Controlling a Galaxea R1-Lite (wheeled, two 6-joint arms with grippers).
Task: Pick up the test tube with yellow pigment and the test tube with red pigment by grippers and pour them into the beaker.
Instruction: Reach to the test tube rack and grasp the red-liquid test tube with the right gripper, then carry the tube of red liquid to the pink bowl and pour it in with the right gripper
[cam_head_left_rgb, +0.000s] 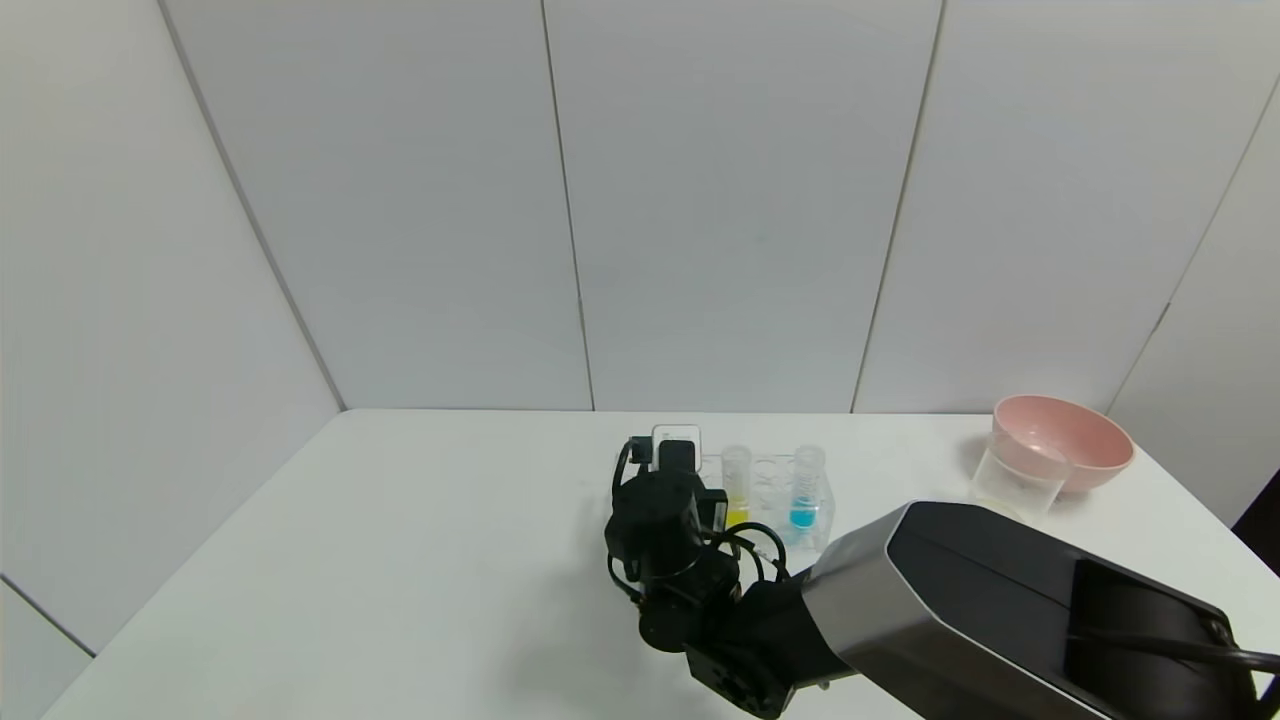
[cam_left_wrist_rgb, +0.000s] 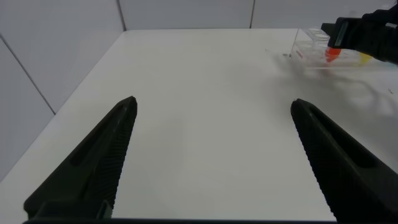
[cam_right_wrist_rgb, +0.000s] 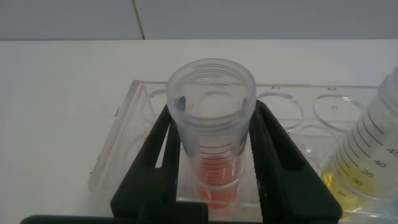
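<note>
While the right gripper (cam_right_wrist_rgb: 214, 168) clasps the red tube (cam_right_wrist_rgb: 213, 124) in the rack (cam_right_wrist_rgb: 118, 143), a tilted lift could snag; the left gripper (cam_left_wrist_rgb: 211, 155) hangs released.

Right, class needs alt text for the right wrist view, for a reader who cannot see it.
The right gripper has its black fingers on either side of the test tube with red pigment, which stands upright in the clear tube rack. The test tube with yellow pigment stands beside it in the rack.
</note>
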